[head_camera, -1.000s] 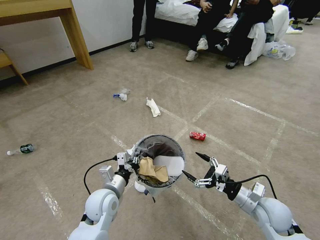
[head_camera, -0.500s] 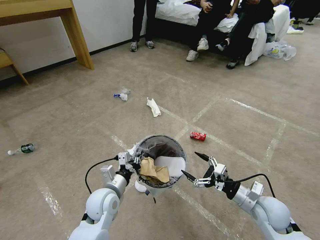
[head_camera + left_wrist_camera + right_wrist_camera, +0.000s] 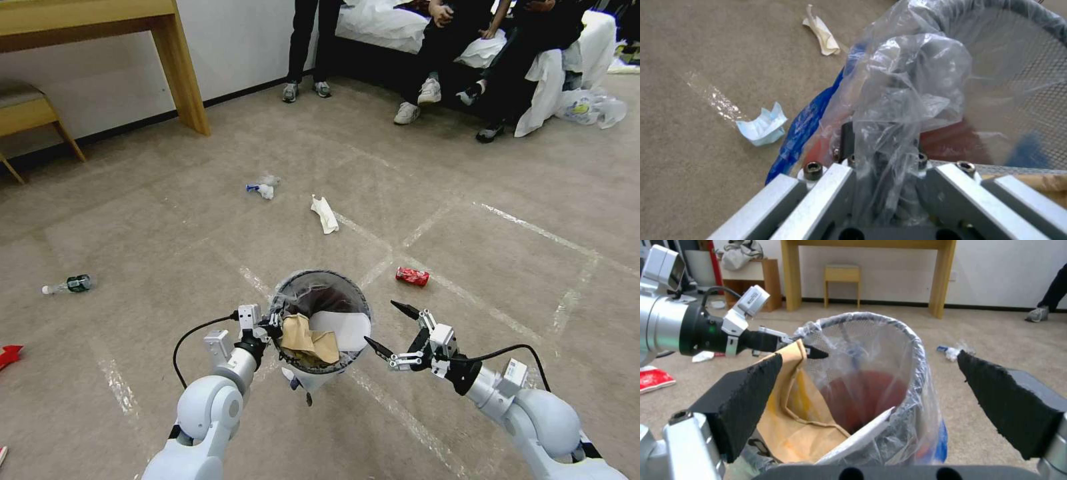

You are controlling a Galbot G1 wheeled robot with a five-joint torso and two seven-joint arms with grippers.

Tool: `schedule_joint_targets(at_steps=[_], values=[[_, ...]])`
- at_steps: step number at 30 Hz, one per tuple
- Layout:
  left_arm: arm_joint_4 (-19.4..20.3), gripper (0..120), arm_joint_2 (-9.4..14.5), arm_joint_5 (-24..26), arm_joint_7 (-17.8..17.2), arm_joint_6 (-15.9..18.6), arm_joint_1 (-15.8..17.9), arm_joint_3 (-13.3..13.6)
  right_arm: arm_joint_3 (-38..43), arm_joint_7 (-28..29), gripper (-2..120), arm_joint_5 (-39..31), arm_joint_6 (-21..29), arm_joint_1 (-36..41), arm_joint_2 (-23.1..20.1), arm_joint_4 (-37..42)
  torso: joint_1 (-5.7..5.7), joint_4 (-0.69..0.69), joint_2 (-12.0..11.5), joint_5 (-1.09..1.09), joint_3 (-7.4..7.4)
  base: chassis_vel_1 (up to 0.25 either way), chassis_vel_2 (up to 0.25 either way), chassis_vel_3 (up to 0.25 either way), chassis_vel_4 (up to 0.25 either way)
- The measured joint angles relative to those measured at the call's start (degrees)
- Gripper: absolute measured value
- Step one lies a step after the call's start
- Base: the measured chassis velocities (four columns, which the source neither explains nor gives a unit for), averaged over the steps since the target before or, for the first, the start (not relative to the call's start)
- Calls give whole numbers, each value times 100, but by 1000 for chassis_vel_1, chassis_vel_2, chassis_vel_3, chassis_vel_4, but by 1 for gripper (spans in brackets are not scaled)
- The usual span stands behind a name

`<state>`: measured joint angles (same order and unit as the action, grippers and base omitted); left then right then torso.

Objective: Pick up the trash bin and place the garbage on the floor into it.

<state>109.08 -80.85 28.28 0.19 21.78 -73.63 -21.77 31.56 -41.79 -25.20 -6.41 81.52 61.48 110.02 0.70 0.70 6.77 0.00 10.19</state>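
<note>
Left hand [image 3: 272,325]: clamped on the near-left rim of the trash bin [image 3: 321,283], pinching the grey rim and a fold of the clear liner together; in the left wrist view the plastic bunches up between the fingers, so the bag is pinned and will not slip into the bin.
Trash bin: held off the floor [image 3: 167,227] at the left hand's tip, mouth upward, just beside the right hand; carried this way, I judge, so it can be brought to each piece of litter.
Inside the bin: a crumpled brown paper bag [image 3: 307,340] leans against the wall nearest the left hand, with a flat white piece [image 3: 340,328] beside it, on the side toward the right hand; the red base shows in the right wrist view.
Right hand [image 3: 390,331]: released, fingers spread wide and holding nothing, just beside the bin's rim on the side away from the left hand; free to pick up litter.
Red can [image 3: 412,276]: on the floor, ahead of the right hand and near it; likely the easiest piece to reach.
White tissue [image 3: 325,214]: on the floor, well ahead of both hands, beyond the bin.
Small wrapper [image 3: 264,189]: farther out than the tissue, ahead of the left hand.
Bottle [image 3: 70,285]: on the floor, well apart to the outer side of the left hand.
Progress: partway by my reading; some litter is binned, several pieces lie loose.
</note>
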Motion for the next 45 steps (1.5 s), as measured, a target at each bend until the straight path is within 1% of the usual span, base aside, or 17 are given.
schedule_joint_targets(at_steps=[9,15,21,22,26,36,38,45], values=[[2,1,67,24,-27,12,30,-7,4,7,100,-20,5,-45,-6,-30,0,0,0,0,0,0,0,0,0],[38,1,131,81,1,99,32,-76,4,8,100,-22,9,-77,-6,-65,0,0,0,0,0,0,0,0,0],[52,1,205,98,5,109,35,-147,5,8,100,-41,9,-107,-21,-80,0,0,0,-1,0,0,0,0,0],[78,1,258,121,4,113,14,-191,6,9,100,-54,9,-128,-25,-89,0,0,0,0,0,0,0,0,0],[85,1,307,207,0,131,-27,-237,23,10,100,-69,9,-146,-21,-91,0,-1,0,-1,0,24,25,25,28],[167,1,398,328,79,168,-103,-247,128,14,100,-115,7,-140,-72,-119,0,0,0,0,0,66,60,74,66],[196,1,426,393,83,250,-123,-261,128,14,100,-120,-3,-158,-65,-147,0,0,0,-1,0,97,97,107,83],[132,1,409,322,-19,67,-101,-260,94,13,100,-119,-9,-183,-16,-175,0,-2,0,-1,0,130,132,125,117]])
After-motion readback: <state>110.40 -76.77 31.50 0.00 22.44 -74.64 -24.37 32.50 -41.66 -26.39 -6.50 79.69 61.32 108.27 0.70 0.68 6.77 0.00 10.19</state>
